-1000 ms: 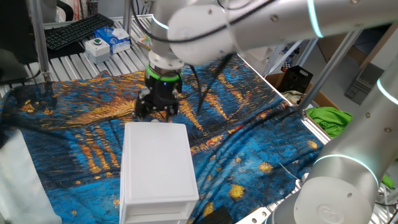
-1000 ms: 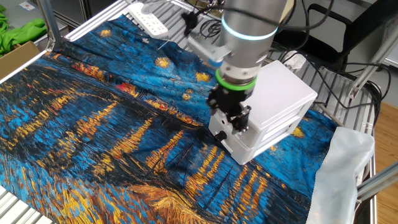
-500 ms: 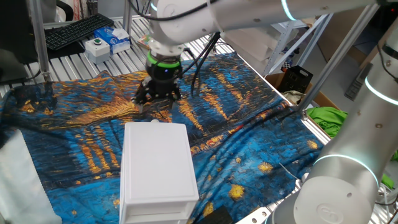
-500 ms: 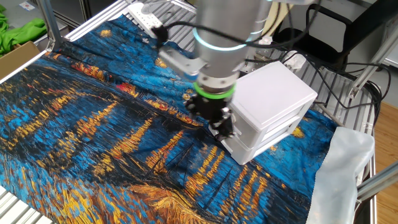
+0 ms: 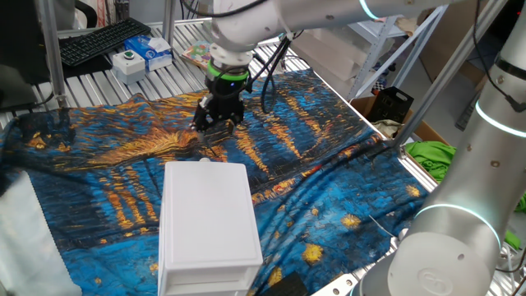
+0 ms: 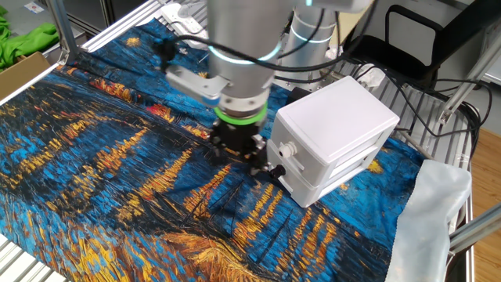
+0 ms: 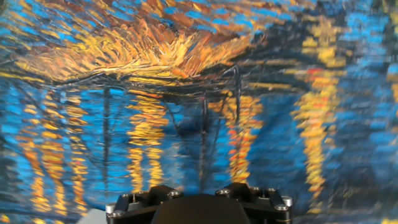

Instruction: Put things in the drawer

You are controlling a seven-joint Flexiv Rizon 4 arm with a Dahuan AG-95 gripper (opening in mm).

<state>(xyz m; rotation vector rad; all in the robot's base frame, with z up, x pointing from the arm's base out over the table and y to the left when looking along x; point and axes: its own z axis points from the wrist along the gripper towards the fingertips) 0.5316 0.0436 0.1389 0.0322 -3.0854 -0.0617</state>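
Observation:
The white two-drawer cabinet (image 5: 205, 215) stands on the blue and yellow cloth; it also shows in the other fixed view (image 6: 335, 125). Its top drawer (image 6: 307, 150) looks pushed in, with a small knob on its front. My gripper (image 5: 215, 123) hangs low over the cloth a short way from the cabinet's front, also in the other fixed view (image 6: 236, 154). Its fingers look spread and hold nothing. The hand view shows only the gripper's black base (image 7: 199, 205) over blurred cloth. No wooden cube is in view.
The painted cloth (image 5: 329, 181) is wrinkled, with raised folds to the right of the cabinet. A keyboard (image 5: 103, 39) and small boxes (image 5: 144, 56) lie at the back. A white sheet (image 6: 438, 219) lies beside the cabinet. Cables (image 6: 415, 102) run behind it.
My gripper has moved away from the cabinet's front, out over the cloth. The cabinet has not moved.

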